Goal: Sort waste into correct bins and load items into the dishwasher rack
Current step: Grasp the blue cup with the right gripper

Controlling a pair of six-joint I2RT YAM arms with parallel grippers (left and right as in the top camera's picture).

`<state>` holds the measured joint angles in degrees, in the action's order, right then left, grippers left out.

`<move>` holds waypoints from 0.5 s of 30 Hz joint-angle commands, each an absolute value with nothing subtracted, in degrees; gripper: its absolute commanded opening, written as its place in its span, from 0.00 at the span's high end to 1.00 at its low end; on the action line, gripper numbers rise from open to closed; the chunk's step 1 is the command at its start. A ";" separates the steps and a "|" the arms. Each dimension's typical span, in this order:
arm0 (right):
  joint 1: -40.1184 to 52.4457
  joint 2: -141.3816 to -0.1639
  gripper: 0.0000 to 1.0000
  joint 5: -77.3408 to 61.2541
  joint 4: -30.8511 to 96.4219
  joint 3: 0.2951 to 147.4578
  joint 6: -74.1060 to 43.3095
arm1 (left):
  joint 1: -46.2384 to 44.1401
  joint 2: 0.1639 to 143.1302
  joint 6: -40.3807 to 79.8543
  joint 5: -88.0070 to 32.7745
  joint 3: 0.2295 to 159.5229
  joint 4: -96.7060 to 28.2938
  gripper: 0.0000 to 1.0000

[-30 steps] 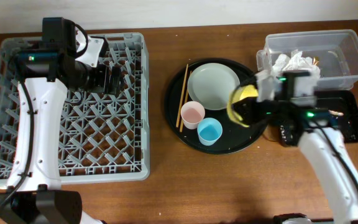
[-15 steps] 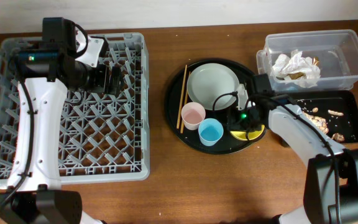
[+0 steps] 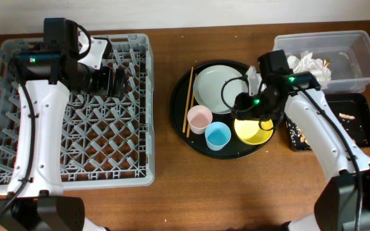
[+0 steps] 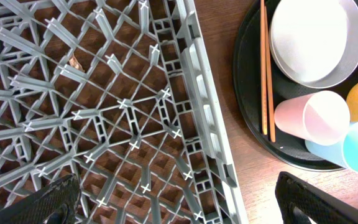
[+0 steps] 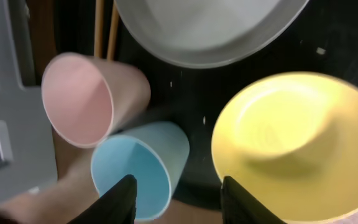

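Observation:
The yellow bowl (image 3: 255, 131) sits upright on the large round black tray (image 3: 180, 96), beside the light blue cup (image 3: 217, 135), pink cup (image 3: 199, 118), grey-green plate (image 3: 218, 88) and chopsticks (image 3: 189, 106). My right gripper (image 3: 241, 104) hovers open and empty above them. In the right wrist view it (image 5: 184, 202) is over the gap between the blue cup (image 5: 142, 168) and the bowl (image 5: 284, 143). My left gripper (image 3: 122, 82) is open and empty over the grey dishwasher rack (image 3: 76, 141); the left wrist view (image 4: 182, 205) shows the rack's right edge (image 4: 197, 106).
The clear tub (image 3: 358, 61) at the back right holds crumpled white napkins (image 3: 307, 66). The shallow black rectangular tray (image 3: 358, 128) in front of it holds brownish scraps (image 3: 347, 117). Bare wooden table lies between the rack and the round tray.
A second ago my right gripper held the yellow bowl tilted by the black rectangular tray. It set the bowl on the round tray, let go and lifted away.

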<state>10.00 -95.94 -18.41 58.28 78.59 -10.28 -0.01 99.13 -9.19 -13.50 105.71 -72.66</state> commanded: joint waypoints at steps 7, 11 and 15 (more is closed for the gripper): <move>17.37 -97.82 0.61 -14.22 59.46 78.54 -9.93 | 0.08 99.42 -9.91 -13.58 106.91 -72.53 0.01; 17.34 -97.89 0.62 -11.16 60.49 78.52 -10.96 | 0.05 99.42 -9.91 -13.76 106.91 -72.53 0.01; 17.34 -97.89 0.62 -9.91 60.71 78.00 -11.27 | 0.05 99.42 -9.89 -13.80 106.91 -72.95 0.01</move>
<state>17.06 -97.47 -12.08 60.51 78.54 -10.63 -0.01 99.13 -9.19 -13.50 105.71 -72.66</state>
